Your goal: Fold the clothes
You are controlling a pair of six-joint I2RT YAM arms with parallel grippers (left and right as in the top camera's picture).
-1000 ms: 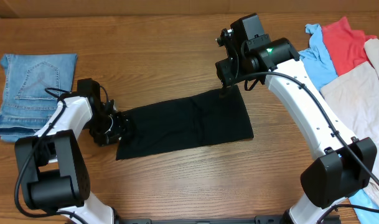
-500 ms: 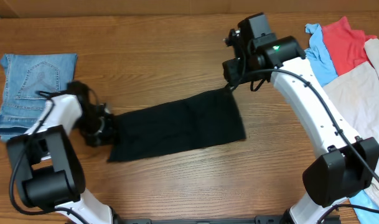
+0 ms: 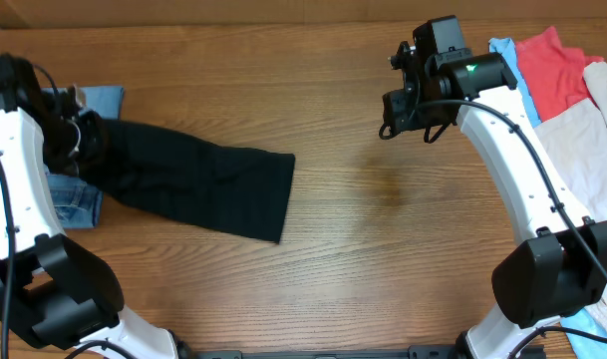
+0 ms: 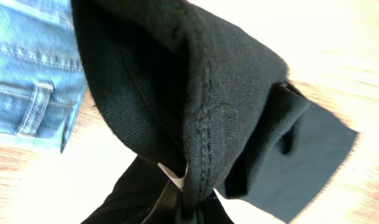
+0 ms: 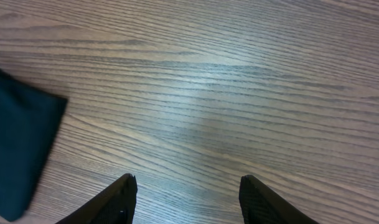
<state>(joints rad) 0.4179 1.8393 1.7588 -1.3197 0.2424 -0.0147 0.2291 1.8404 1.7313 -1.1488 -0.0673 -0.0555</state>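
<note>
Black T-shirt (image 3: 198, 179) pulled left, its left end lifted, clamped in left tool (image 3: 76, 140); right tool (image 5: 186, 183) empty, jaws apart.

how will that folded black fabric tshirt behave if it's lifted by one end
Probably floppy: pinched in the left gripper, the black T-shirt drapes and bunches instead of holding shape. Likely light, as a pinch at one end carries it. The fold may slip open, since layers hang loose near the grip.
</note>
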